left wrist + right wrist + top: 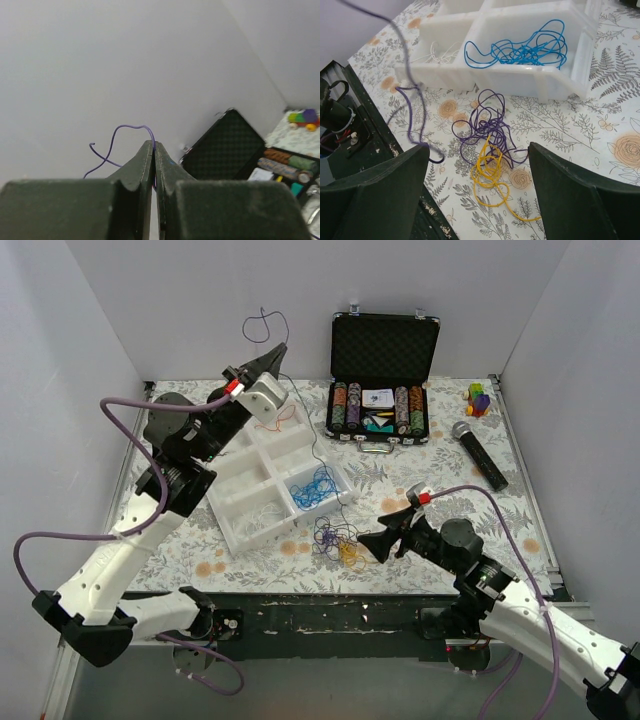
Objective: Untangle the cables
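A small tangle of purple cables (330, 535) and yellow cables (350, 554) lies on the table in front of the white tray; the right wrist view shows the purple (490, 125) and the yellow (492, 172). My left gripper (280, 350) is raised high at the back, shut on one purple cable (262, 325) that hangs down toward the tangle; its end curls above the jaws (120, 137). My right gripper (368, 542) is open, just right of the tangle (477, 165). Blue cables (312, 488) lie in a tray compartment.
A white compartment tray (240, 505) stands left of centre, with an orange wire (283, 418) in a far compartment. An open black case of poker chips (380, 410) stands at the back. A microphone (480, 454) and a coloured toy (479, 398) lie at the right.
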You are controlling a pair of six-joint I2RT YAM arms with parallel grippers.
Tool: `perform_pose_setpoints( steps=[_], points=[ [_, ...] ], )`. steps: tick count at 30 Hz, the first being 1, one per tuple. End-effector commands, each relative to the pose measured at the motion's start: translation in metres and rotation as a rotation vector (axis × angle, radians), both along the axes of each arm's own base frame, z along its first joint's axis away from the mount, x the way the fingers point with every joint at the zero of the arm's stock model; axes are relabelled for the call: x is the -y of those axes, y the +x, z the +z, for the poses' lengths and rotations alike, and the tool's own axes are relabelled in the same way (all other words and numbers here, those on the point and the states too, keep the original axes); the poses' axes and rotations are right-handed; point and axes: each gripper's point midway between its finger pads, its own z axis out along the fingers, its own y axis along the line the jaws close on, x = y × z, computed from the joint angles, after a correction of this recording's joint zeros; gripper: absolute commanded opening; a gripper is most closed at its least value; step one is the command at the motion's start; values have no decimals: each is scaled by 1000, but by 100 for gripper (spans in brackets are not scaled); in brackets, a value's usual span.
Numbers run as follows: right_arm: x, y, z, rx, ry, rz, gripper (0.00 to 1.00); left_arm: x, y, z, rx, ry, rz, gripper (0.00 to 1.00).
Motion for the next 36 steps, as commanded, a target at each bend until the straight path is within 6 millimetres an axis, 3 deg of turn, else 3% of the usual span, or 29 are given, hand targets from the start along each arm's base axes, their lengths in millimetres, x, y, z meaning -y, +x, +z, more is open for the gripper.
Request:
perform_pose_setpoints(
  steps=[1, 5, 7, 12, 16, 36],
  points=[
    [-2, -5, 39, 71, 89, 23, 89, -50, 35, 4, 64, -29, 278, 0],
    [3, -7, 73, 130, 135, 17, 88, -69, 45, 3, 86, -45, 338, 0],
    [4, -8, 79, 139, 136, 20, 88, -81, 48, 13, 104, -90, 389, 0],
    [5, -10, 83, 147, 138, 24, 88, -91, 37, 56, 199, -167, 399, 0],
    [5, -10, 81, 141, 142, 20, 88, -91, 27, 77, 227, -185, 370, 0],
    [7, -10, 74, 116, 124, 10, 87, -103, 20, 60, 254, -126, 427, 0]
  ],
)
